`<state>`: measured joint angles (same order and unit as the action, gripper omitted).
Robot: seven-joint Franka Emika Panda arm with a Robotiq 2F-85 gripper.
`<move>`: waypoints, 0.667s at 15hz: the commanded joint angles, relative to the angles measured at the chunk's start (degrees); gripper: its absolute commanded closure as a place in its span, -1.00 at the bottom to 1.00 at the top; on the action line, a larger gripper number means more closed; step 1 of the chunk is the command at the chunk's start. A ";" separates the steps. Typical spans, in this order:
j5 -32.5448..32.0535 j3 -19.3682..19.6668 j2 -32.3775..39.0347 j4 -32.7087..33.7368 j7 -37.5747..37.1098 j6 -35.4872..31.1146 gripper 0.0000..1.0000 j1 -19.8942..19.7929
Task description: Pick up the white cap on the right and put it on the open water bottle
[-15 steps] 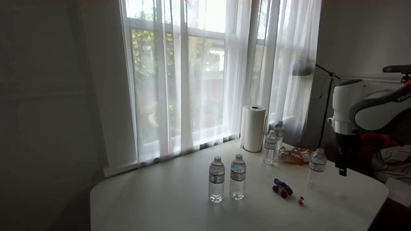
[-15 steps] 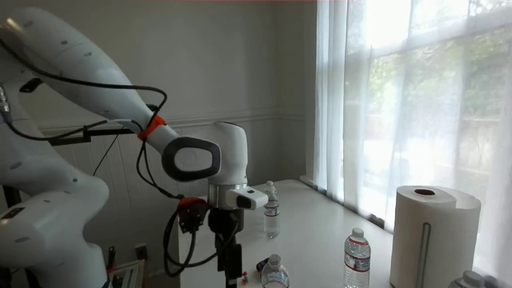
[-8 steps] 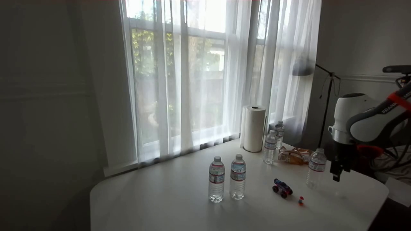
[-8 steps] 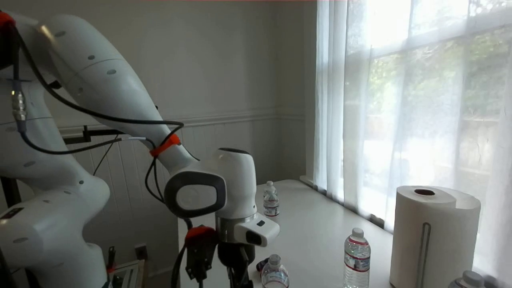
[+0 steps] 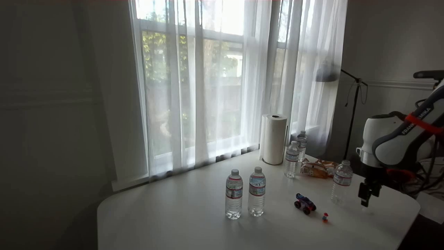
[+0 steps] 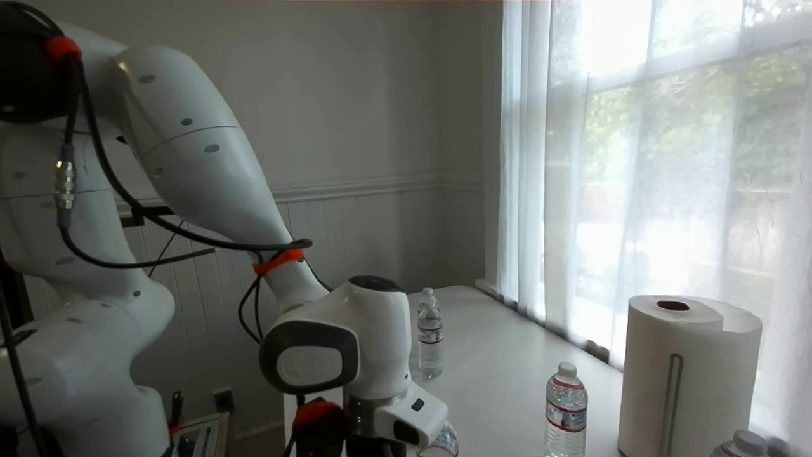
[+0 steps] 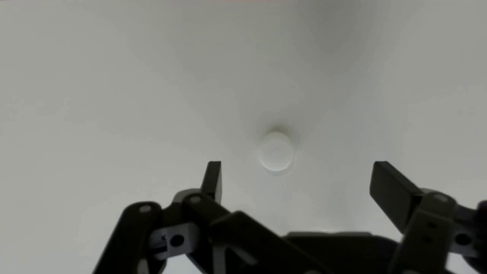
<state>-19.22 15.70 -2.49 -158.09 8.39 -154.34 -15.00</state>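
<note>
The white cap [image 7: 276,151] gives us the most trouble: it lies on the pale bench [image 5: 180,215], white on white and blurred in the wrist view, and in an exterior view it shrinks to a faint mark just below the black tips. Which way up it lies, we cannot tell. In an exterior view the arm [image 6: 216,171] runs off the bottom edge, so its tips are cut off there, while its wrist end covers the neck of the open water bottle [image 5: 342,182] and leaves us a slice of label. Also there, the corner crops one capped bottle [image 6: 747,441] to its top, and another capped bottle [image 6: 427,292] nearly vanishes behind a third capped bottle [image 6: 431,346]. We make out the lamp [image 5: 327,74] partly through the sheer curtain [image 5: 301,90].

The fingers [image 7: 393,196] are spread wide and released, with a broad gap across. In the wrist view the cap sits between their lines, a little beyond the tips and nearer one of them, with bench showing on either side; it touches neither. In an exterior view the open water bottle stands upright just beside them, apart.

We count five upright bottles, the open one and four capped, the fourth capped bottle [image 6: 566,409] standing near the one paper towel roll [image 6: 685,374]; one loose cap, one toy truck [image 5: 305,203], one toy figure [image 5: 325,217] and one orange packet [image 5: 317,169], partly behind the open water bottle.
</note>
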 commanded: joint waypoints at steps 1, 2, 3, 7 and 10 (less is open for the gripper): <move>4.05 0.39 4.14 0.00 4.58 -4.05 -1.00 -0.40; 5.19 0.25 4.91 0.02 5.05 -4.93 -1.00 -0.38; 6.17 0.09 5.64 0.01 5.54 -5.82 -1.00 -0.38; 11.07 -0.80 7.97 0.06 8.92 -8.70 -1.00 -0.73; 13.29 -1.33 9.18 0.09 10.27 -8.98 -1.00 -0.88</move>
<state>-8.82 15.33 5.34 -158.00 16.11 -162.06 -15.00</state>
